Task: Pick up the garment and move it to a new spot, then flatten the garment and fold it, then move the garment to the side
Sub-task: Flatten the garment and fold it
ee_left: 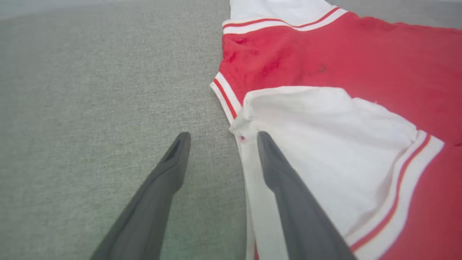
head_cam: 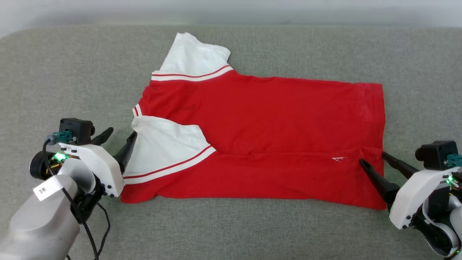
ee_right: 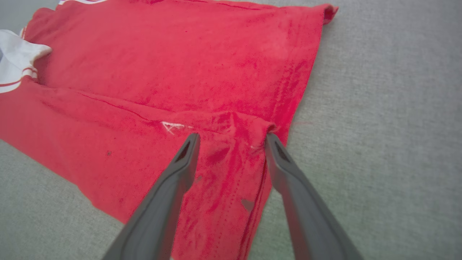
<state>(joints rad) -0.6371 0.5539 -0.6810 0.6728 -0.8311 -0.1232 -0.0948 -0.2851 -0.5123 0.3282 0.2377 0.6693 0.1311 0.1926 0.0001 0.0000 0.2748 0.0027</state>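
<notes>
A: What is the garment made of?
B: Thin red cloth, matt and faintly rumpled. The near sleeve is white cloth with the same dull finish.
A: And under it?
B: The worktop is covered in grey woven fabric — coarse, no shine.
A: The robot's parts?
B: The left hand and right hand have dark, matt, plastic-looking fingers. The wrist shell is smooth white plastic — the forearm is silver-grey with a soft sheen.

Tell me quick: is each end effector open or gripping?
Left end effector: open, empty.
Right end effector: open, empty, at the hem of the thin red fabric T-shirt.
</notes>
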